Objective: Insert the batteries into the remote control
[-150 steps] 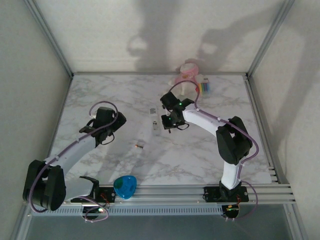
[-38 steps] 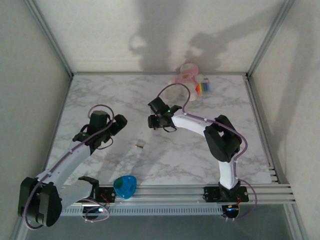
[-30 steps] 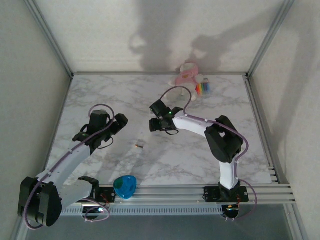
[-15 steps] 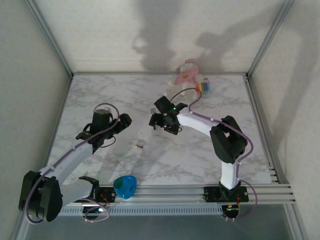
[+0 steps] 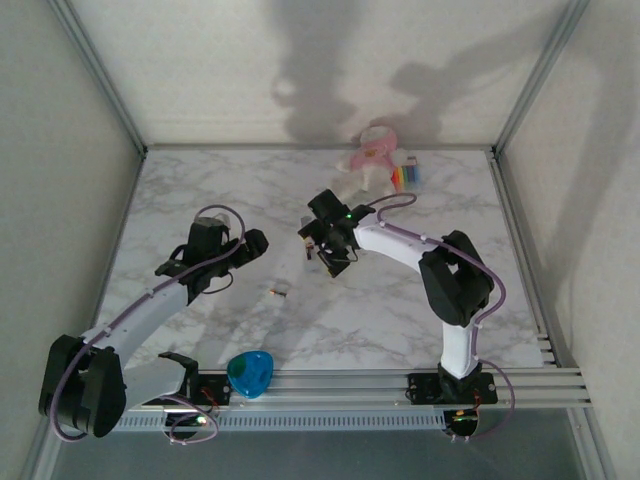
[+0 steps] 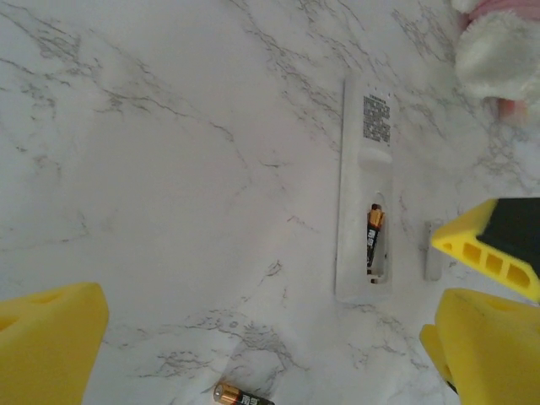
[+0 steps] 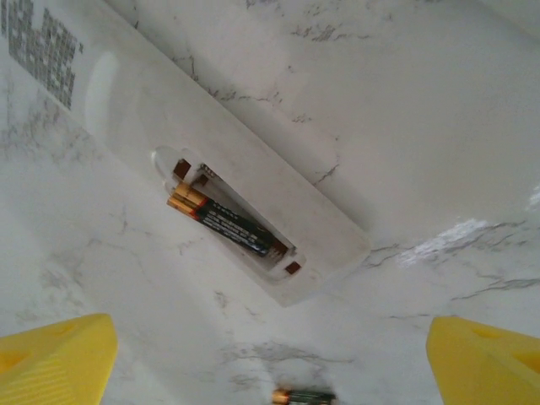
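Remote control [image 6: 364, 177] lies back-up around the middle of the marble table [image 5: 200, 190], its battery compartment open at the near end. One dark battery [image 6: 372, 240] with an orange tip sits in one side of the compartment; the space next to it is bare. A second, loose battery [image 6: 239, 394] rests on the table, near and slightly left of the remote and apart from it, between the two arms. A small white strip [image 6: 433, 251] lies just right of the remote, level with the compartment.

The right gripper [image 7: 270, 354] hangs above the remote's near end with its yellow fingers [image 7: 55, 359] spread wide and nothing between them. The left gripper [image 6: 270, 329] is to the left of the remote, pointed toward it, its own yellow fingers [image 6: 46, 337] likewise wide apart and holding nothing; the loose battery lies on the table below the gap between them.

At the far edge, a pink and white plush toy [image 5: 372, 150] sits right of centre, with a small rainbow-striped item [image 5: 408, 176] just to its right. A blue object [image 5: 250, 373] rests at the near edge, close to the left arm's base.
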`<state>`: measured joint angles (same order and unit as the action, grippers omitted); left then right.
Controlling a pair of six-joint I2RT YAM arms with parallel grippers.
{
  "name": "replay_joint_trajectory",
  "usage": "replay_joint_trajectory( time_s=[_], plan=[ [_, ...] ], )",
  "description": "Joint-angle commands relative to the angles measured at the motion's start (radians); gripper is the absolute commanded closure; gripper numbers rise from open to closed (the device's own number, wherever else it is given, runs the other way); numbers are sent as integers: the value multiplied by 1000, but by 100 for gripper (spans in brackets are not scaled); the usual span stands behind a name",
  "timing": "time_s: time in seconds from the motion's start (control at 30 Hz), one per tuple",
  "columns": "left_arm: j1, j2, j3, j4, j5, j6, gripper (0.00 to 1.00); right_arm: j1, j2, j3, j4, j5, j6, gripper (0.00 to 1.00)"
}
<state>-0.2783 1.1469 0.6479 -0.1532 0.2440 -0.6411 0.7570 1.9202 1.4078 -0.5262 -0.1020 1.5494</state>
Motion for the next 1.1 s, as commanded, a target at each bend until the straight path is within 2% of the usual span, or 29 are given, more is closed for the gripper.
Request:
replay_joint_trajectory(
  time_s=[0.0, 0.2, 0.4, 0.57, 1.07],
  plan=[
    [-8, 15, 27, 4, 31, 45, 0, -5, 38, 25, 20, 6, 170, 5],
    [-7, 27, 22, 14, 58, 62, 0, -5, 51, 25, 27, 43, 241, 8],
    [-7, 19, 15, 15, 38, 60, 0, -4, 57, -11, 73, 51, 323, 10],
    [-9, 9, 17, 1, 17, 55, 0, 0, 72, 12, 45, 70, 345, 11],
    [-81, -17, 67, -52, 59, 127, 0, 11, 137, 52, 48, 56, 381, 14]
  ],
)
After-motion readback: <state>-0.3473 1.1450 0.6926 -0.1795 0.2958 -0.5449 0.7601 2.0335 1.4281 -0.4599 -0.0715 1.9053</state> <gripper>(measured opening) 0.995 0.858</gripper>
